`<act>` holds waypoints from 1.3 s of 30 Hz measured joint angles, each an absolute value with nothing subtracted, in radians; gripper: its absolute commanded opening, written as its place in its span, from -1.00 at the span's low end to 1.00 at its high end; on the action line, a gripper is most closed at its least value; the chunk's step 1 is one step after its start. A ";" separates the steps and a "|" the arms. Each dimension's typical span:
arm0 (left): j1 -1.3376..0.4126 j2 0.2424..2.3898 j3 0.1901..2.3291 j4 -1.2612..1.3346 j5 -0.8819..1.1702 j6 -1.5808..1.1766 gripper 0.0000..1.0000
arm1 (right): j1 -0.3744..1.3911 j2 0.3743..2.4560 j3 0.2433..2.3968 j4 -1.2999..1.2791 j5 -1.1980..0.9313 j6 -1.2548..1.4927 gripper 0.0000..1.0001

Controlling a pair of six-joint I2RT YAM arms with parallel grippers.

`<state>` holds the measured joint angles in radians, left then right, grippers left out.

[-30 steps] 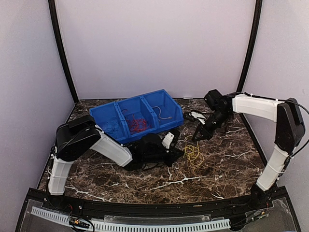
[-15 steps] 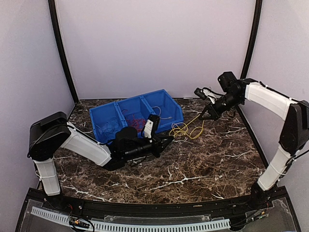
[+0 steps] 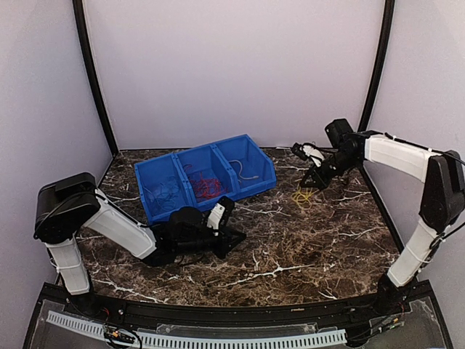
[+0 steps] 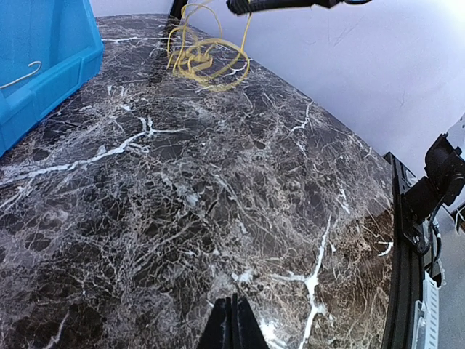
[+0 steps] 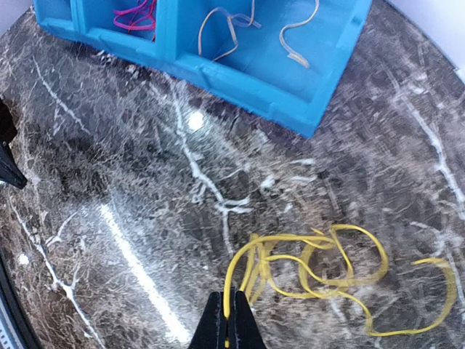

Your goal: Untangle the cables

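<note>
A yellow cable (image 5: 320,269) hangs in loose loops over the dark marble table, at the back right in the top view (image 3: 303,195) and at the far end in the left wrist view (image 4: 203,54). My right gripper (image 5: 229,314) is shut on one strand of it, well above the table (image 3: 317,177). My left gripper (image 4: 233,320) is shut and empty, low over bare marble near the table's middle (image 3: 234,236). Red cables (image 3: 205,185) lie in the middle compartment of the blue bin (image 3: 195,207); thin pale wires (image 5: 229,29) lie in its right compartment.
The blue three-compartment bin (image 5: 276,87) stands at the back left of the marble table (image 3: 320,240). Black frame posts (image 3: 374,73) rise at the back corners. A black rail (image 4: 407,262) runs along the table's near edge.
My right gripper has drawn the yellow cable toward the back right, and the loops now hang there. My left gripper has drawn back left, away from the cable.
</note>
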<state>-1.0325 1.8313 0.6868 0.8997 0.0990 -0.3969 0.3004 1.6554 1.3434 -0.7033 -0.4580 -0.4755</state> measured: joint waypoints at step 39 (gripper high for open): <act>-1.015 2.033 1.036 0.525 0.061 -0.514 0.02 | 0.501 1.626 1.052 -0.728 -0.442 -0.654 -1.00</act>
